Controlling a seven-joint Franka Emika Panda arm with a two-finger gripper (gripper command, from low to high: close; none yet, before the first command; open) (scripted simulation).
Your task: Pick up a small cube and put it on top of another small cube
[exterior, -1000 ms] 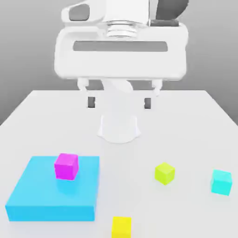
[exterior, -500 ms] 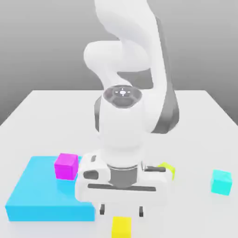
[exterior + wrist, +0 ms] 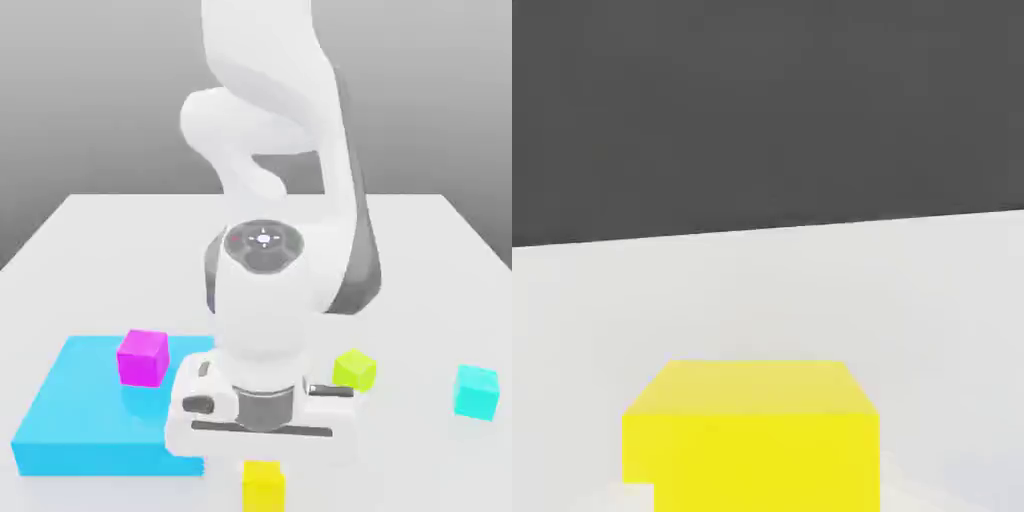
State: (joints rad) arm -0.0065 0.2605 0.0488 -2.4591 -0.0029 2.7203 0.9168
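I hold the end effector (image 3: 262, 462) low over the yellow cube (image 3: 263, 487) resting on the worktop (image 3: 420, 270); its grip I cannot tell, and lifting and stacking appear to remain undone.

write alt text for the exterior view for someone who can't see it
A white robot arm bends down over a white table, its hand just above a small yellow cube at the near edge. A magenta cube sits on a flat blue slab; a lime cube and a cyan cube lie toward the view's right.
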